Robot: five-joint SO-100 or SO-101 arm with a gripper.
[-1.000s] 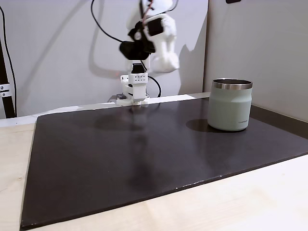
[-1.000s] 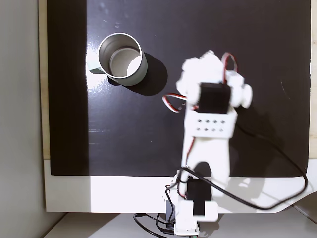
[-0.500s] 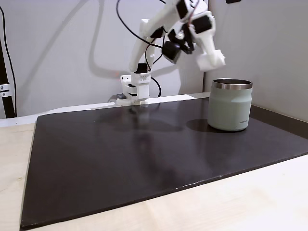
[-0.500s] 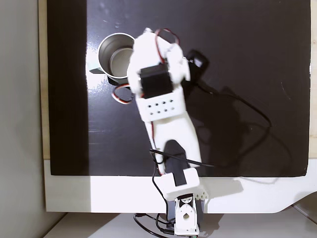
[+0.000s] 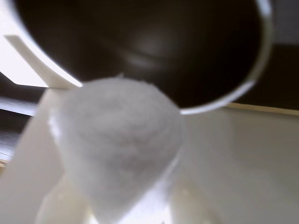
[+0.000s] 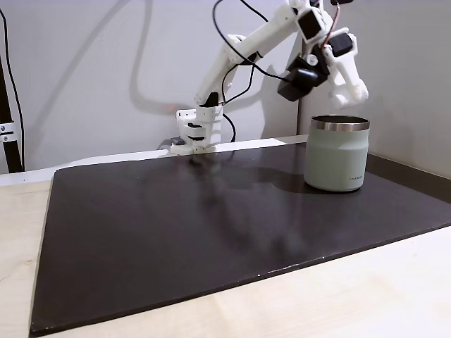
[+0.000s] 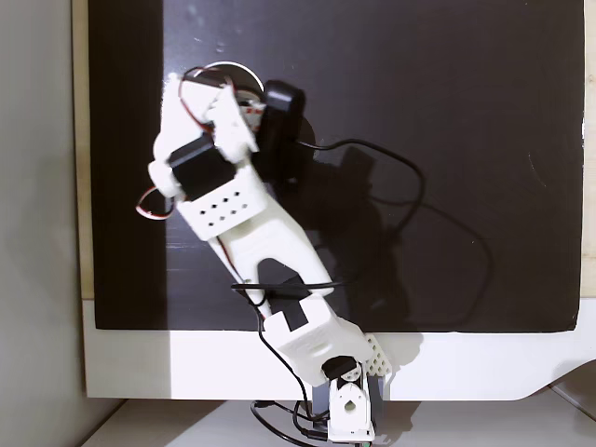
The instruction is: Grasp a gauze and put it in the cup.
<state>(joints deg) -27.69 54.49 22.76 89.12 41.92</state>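
The gauze [image 5: 117, 140], a fuzzy white roll, sits large and blurred in the middle of the wrist view, pinched between pale white fingers [image 5: 32, 168]. Just beyond it gapes the dark inside of the cup [image 5: 154, 42], with its shiny rim curving round on the right. From the side fixed view, the gripper [image 6: 359, 90] hangs a little above the steel rim of the sage-green cup [image 6: 337, 158], pointing down at its mouth. Seen from above, the arm [image 7: 223, 200] covers most of the cup, leaving a sliver of rim [image 7: 212, 67].
A black mat [image 6: 176, 232] covers the pale wooden table [image 6: 366, 296]. The arm's base [image 6: 197, 134] stands at the mat's far edge, with black cables [image 7: 438, 214] looping over the mat. A grey wall runs close behind the cup.
The arm has swung to the left, seen from above, ending above the cup's mouth. The cup has not moved.
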